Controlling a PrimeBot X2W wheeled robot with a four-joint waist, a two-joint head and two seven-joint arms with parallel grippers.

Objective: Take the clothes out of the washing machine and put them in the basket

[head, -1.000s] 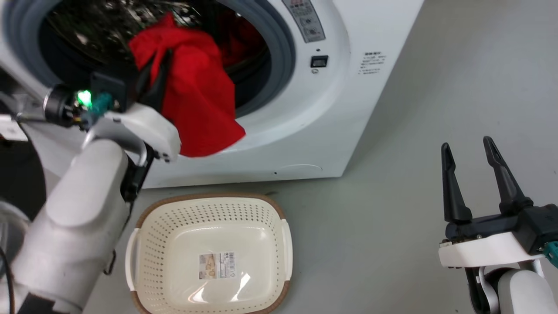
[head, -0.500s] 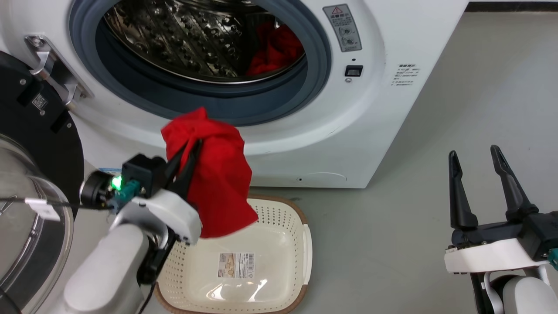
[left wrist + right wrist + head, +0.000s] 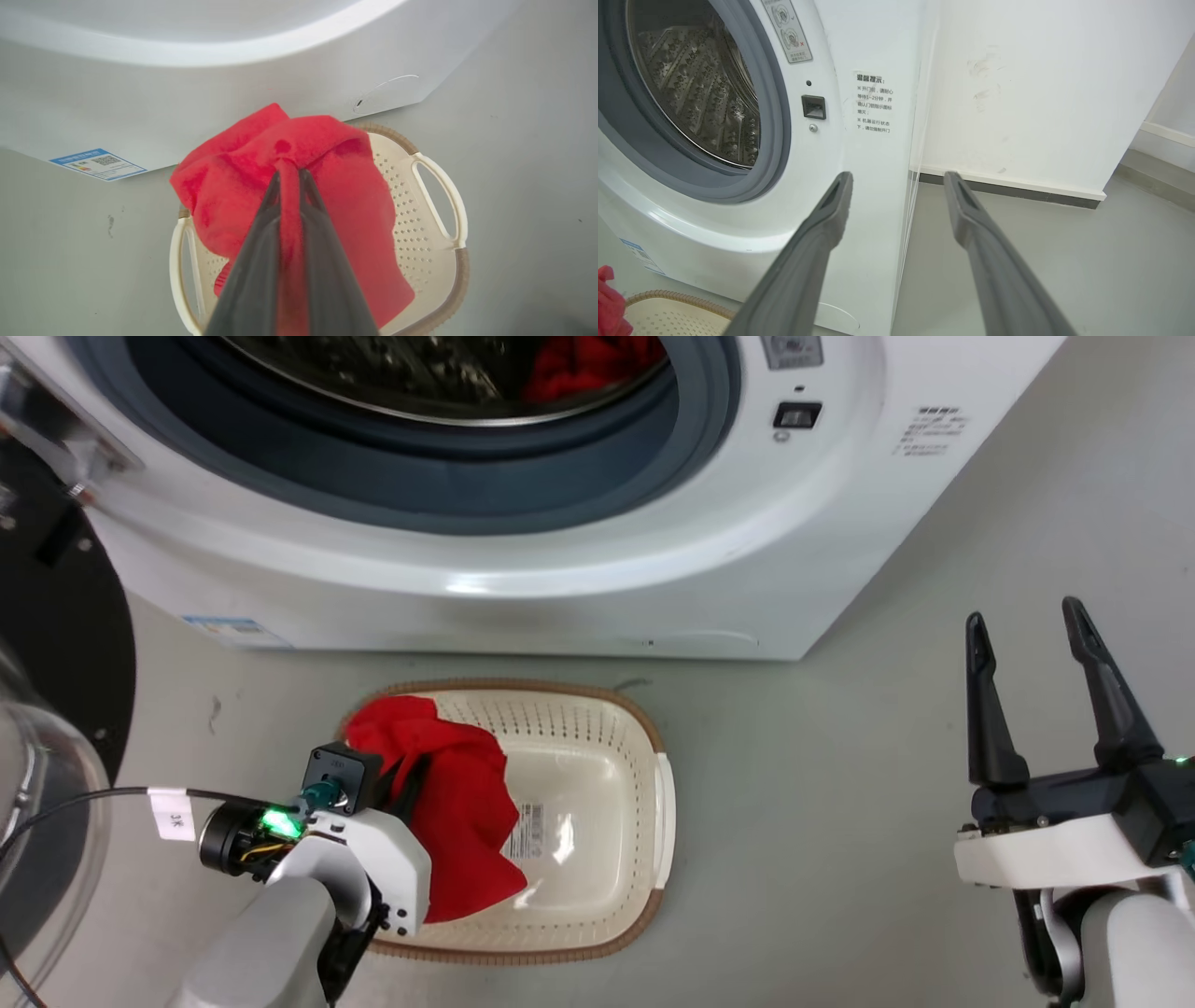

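Lower centre, one red garment (image 3: 462, 812) hangs over the left half of the basket (image 3: 644, 775), clamped in the left gripper (image 3: 289, 175). A second red garment (image 3: 583, 359) lies in the washing machine (image 3: 560, 588) drum, top. The right gripper (image 3: 1022, 625) gapes, empty.

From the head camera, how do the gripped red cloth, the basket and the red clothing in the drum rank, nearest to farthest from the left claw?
1. Red cloth: pinched in the left gripper.
2. Basket: just below, on the floor.
3. Red clothing in the drum: far up, inside the washing machine.
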